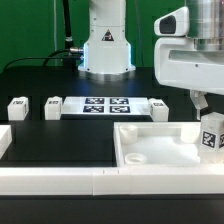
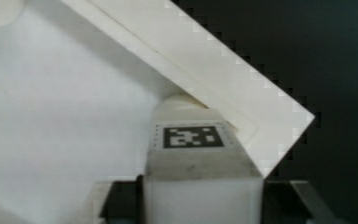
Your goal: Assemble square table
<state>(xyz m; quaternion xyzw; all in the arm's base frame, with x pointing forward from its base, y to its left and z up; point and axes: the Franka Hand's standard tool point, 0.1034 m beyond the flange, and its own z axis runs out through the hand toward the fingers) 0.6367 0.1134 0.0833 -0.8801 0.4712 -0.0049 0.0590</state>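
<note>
Running along the near edge of the black table (image 1: 60, 135) is a long white border rail (image 1: 60, 180), no part of the furniture. Just behind it lies the square slab (image 1: 175, 150) of the little table to be built. It lies with its recessed underside up, toward the exterior view's right. The three round corner sockets (image 1: 135, 158) that show plainly are empty, and no leg but the held one stands in the slab anywhere that I can see.

Over the slab's right end the tool (image 2: 202, 190) is partly closed on one leg (image 1: 210, 137), a small white block with a black-and-white tag. The wrist view shows the fingers (image 2: 126, 200) pressed to either side of it. The leg sits right at a corner of the slab. It has entered the socket there.

Farther back, three loose legs (image 1: 52, 106) stand in a row with the marker board (image 1: 105, 105), well apart from the slab. Two are on the board's left in the exterior view, one on its right. Behind them is the robot's base (image 1: 105, 50).

My judgement is that the work is at an early stage. The first leg is in hand and already set in its socket, being screwed in. The other three are yet to be fetched and fitted, and turning the finished piece upright would come last.
</note>
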